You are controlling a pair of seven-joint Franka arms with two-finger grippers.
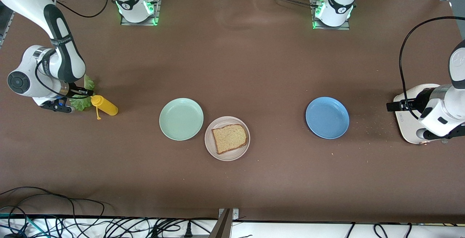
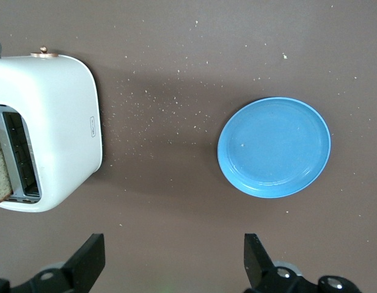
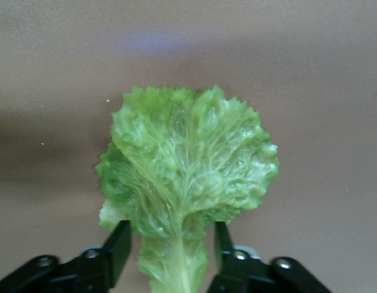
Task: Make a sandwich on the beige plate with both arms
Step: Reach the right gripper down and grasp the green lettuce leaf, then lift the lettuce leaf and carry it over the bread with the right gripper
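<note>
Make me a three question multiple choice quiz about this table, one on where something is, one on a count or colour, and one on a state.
1. Where does the bread slice lie?
A. On the mint-green plate
B. On the beige plate
C. On the blue plate

2. How many plates are on the table?
A. Two
B. Three
C. Four

3. How does the left gripper stand?
A. Open and empty
B. Shut on the plate
C. Shut on the bottle

Answers: 1 B, the slice rests on the beige plate, beside the mint-green plate. 2 B, those two plus the blue plate. 3 A, its fingers stand wide apart over bare table between the toaster and the blue plate.
</note>
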